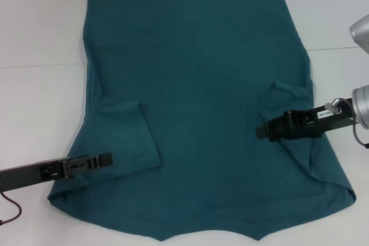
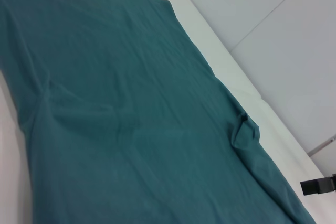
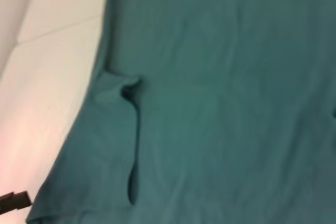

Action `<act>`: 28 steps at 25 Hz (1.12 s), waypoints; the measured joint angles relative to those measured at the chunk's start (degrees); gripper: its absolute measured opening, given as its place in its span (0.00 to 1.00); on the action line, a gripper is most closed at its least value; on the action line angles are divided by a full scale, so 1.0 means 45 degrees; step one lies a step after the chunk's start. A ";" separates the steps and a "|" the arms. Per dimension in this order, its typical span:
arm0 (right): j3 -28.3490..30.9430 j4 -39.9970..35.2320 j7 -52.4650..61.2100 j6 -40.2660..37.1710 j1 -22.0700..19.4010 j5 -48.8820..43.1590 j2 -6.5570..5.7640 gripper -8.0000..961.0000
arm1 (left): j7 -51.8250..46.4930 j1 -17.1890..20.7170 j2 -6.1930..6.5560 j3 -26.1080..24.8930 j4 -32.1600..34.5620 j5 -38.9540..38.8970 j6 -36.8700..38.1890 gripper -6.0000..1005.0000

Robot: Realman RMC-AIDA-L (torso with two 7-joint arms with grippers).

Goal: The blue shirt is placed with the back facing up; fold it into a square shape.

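Observation:
The blue shirt (image 1: 202,84) lies flat on the white table, plain side up, hem toward the far edge and neckline toward me. Both sleeves are folded in over the body: the left sleeve (image 1: 124,136) and the right sleeve (image 1: 291,93). My left gripper (image 1: 106,159) reaches in low over the left sleeve's lower edge. My right gripper (image 1: 262,131) sits over the folded right sleeve. The left wrist view shows the shirt (image 2: 131,103) with the right gripper (image 2: 317,185) far off. The right wrist view shows the shirt (image 3: 220,103) and the left gripper's tip (image 3: 13,201).
The white table (image 1: 40,27) surrounds the shirt on the left, right and far sides, with a faint seam (image 1: 34,65) running across it. A grey robot part (image 1: 360,30) shows at the right edge. A cable (image 1: 11,211) hangs under the left arm.

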 joint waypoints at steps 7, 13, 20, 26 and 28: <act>0.0002 -0.0672 0.1260 -0.0439 -0.0457 -0.0593 -0.0462 0.45 | -0.0029 -0.0012 0.0002 -0.0004 0.0000 0.0000 -0.0007 0.90; 0.0075 -0.0523 0.1896 -0.0430 -0.0682 -0.1326 -0.0641 0.45 | -0.0034 -0.0046 0.0002 -0.0004 -0.0002 0.0000 -0.0050 0.90; 0.0049 -0.0502 0.2046 -0.0315 -0.0950 -0.1338 -0.0638 0.45 | -0.0039 -0.0101 0.0001 -0.0004 -0.0019 0.0000 -0.0063 0.90; -0.0028 -0.0393 0.2063 0.0137 -0.0993 -0.1420 -0.0506 0.45 | -0.0035 -0.0103 -0.0016 -0.0004 -0.0021 0.0000 -0.0081 0.90; -0.0034 -0.0198 0.2063 0.0345 -0.0936 -0.1532 -0.0483 0.45 | -0.0034 -0.0101 -0.0018 -0.0004 -0.0021 0.0000 -0.0092 0.90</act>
